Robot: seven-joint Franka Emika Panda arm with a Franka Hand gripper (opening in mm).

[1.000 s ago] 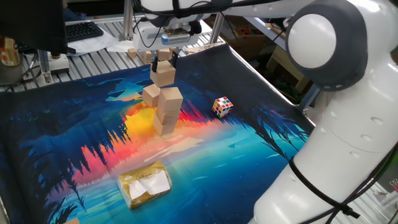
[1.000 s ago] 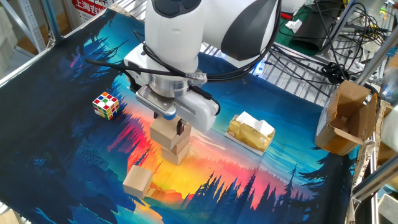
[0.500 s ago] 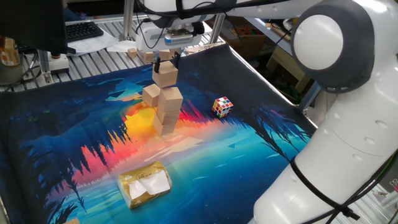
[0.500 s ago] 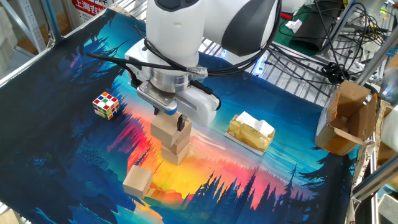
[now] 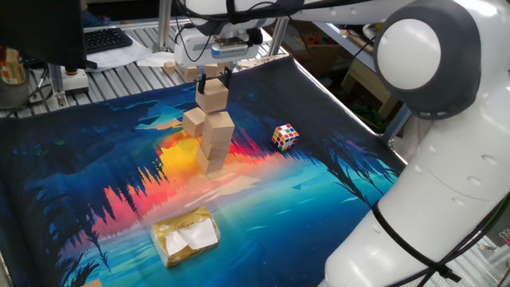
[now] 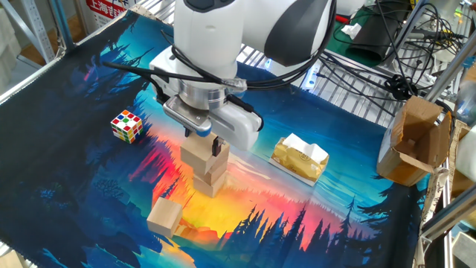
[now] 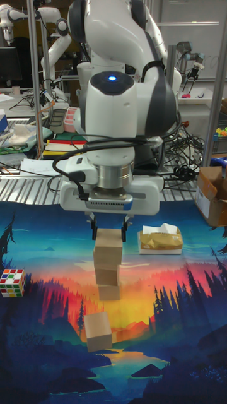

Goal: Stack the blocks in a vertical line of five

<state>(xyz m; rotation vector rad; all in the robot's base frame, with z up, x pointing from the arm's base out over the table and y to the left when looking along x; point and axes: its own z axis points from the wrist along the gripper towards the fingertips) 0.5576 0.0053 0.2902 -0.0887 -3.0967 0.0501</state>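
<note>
- My claw is clamped on the top block, centre of the tall view.
- That block sits on a stack of wooden cubes (I count four high in total).
- One loose block lies on the mat, lower centre.
- Puzzle cube is at left in the other fixed view.

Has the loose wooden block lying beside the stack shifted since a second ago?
No. The loose block sits in the same spot on the mat, the same gap from the stack in both fixed views.
</note>
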